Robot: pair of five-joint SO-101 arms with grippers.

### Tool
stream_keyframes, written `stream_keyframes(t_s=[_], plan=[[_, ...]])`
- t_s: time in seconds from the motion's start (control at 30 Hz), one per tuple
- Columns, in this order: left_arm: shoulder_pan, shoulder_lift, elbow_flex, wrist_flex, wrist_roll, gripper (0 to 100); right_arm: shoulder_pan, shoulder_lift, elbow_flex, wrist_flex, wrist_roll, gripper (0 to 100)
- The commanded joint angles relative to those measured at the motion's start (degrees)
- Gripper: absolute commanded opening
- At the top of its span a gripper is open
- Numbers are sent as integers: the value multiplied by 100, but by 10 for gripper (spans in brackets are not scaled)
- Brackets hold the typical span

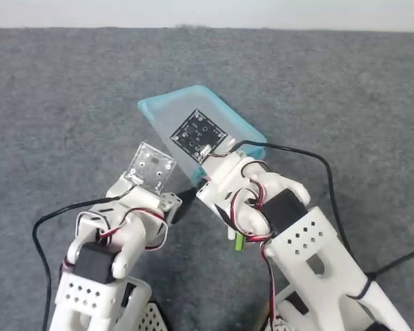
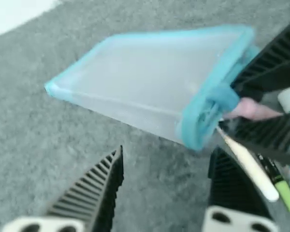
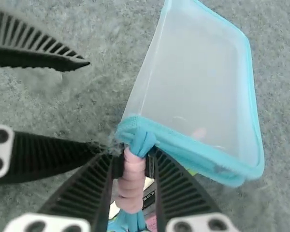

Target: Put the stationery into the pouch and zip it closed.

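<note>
A see-through pouch (image 1: 193, 103) (image 2: 154, 82) (image 3: 198, 87) with blue trim is seen in the middle of the grey felt table (image 1: 69, 103), lying on a slant from near to far. Little can be made out through its clear side, and it cannot be told whether the zip is open.

The near end of the pouch is held by the right gripper (image 3: 133, 162) (image 2: 229, 108). Its jaws are pressed together on the blue tab (image 3: 142, 137) (image 2: 222, 96) at the pouch's corner and on a pink ribbed piece (image 3: 131, 181) just below it.

The left gripper (image 2: 168, 154) (image 3: 94, 104) is placed just to the left of that held corner. Its jaws are spread wide with nothing between them but bare felt, and one finger sits close against the right gripper.

Beside the held end and partly under the right gripper, a white pen (image 2: 249, 166), a black pen (image 2: 267, 166) and a green marker (image 2: 286, 192) (image 1: 239, 241) are found lying on the table outside the pouch.

From above, the near part of the pouch is covered by the right arm (image 1: 297, 227) and its small camera board (image 1: 196, 134), and the stationery is mostly hidden beneath that arm. The left arm (image 1: 117, 234) stands near and to the left. A black cable (image 1: 324, 179) is looped over the felt on the right, and a pale wall (image 1: 207, 14) runs along the far edge.
</note>
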Motion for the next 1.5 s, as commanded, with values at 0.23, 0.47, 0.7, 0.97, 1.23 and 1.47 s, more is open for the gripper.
stream_keyframes(t_s=[0.23,0.47,0.7,0.97,1.23,1.47], plan=[[-413,1451,31,-1732,-53,272,-66,-48,-413,136,-132,6],[-703,2145,-127,-2163,-35,272,-22,-48,-387,207,-97,6],[-308,1521,-295,-1037,-35,273,145,13,-404,-40,-141,6],[-185,-26,163,-598,-26,306,242,-48,-158,-708,-554,6],[-220,-35,347,-1099,-26,306,-233,-57,-44,-611,-413,6],[-695,747,453,-1969,-53,306,-312,-57,-53,-444,-378,6]])
